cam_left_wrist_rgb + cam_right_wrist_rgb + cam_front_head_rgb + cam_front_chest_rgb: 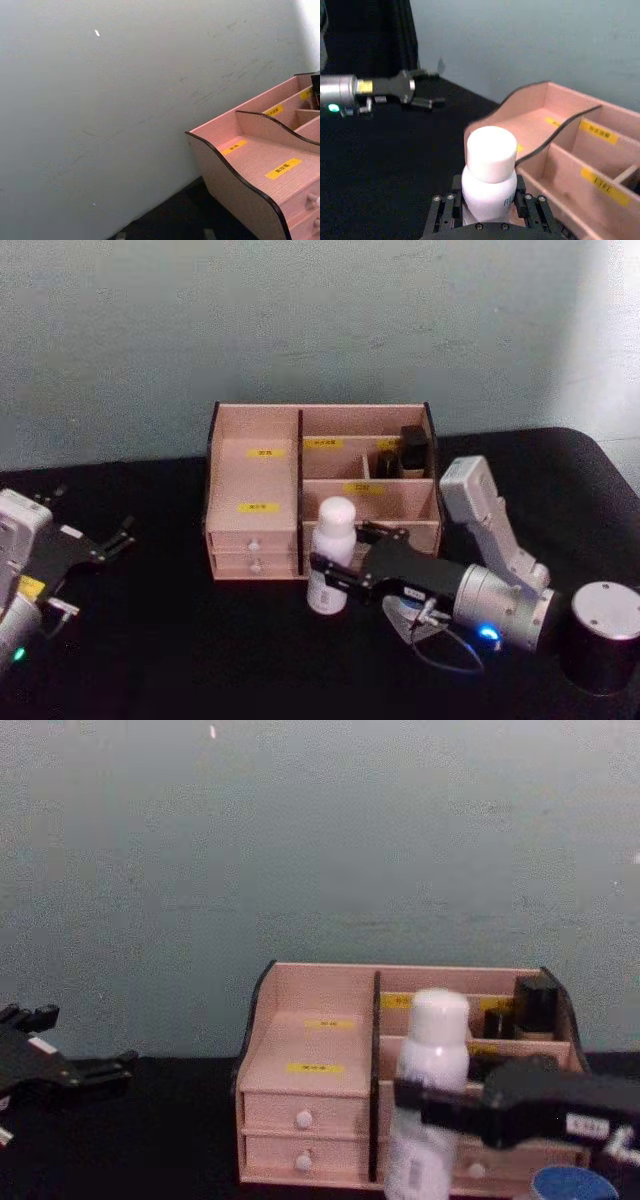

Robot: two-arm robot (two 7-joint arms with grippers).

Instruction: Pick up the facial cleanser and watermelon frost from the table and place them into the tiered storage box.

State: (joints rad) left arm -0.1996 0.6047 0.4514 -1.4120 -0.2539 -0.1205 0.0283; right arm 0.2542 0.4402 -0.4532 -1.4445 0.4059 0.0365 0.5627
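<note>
The facial cleanser [333, 540] is white, cap included. The tiered storage box [250, 480] is pale pink wood, dark-edged, with yellow labels [265, 452]. The tabletop [180, 650], left hand [118, 535] and right hand [328, 575] are black.

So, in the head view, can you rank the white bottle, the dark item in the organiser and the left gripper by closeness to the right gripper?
1. White bottle: held in the right gripper.
2. Dark item: back right compartment of the storage box.
3. Left gripper: far left, open.

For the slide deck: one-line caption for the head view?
Right tool grips white bottle upright before the box; left tool parked open at left.
</note>
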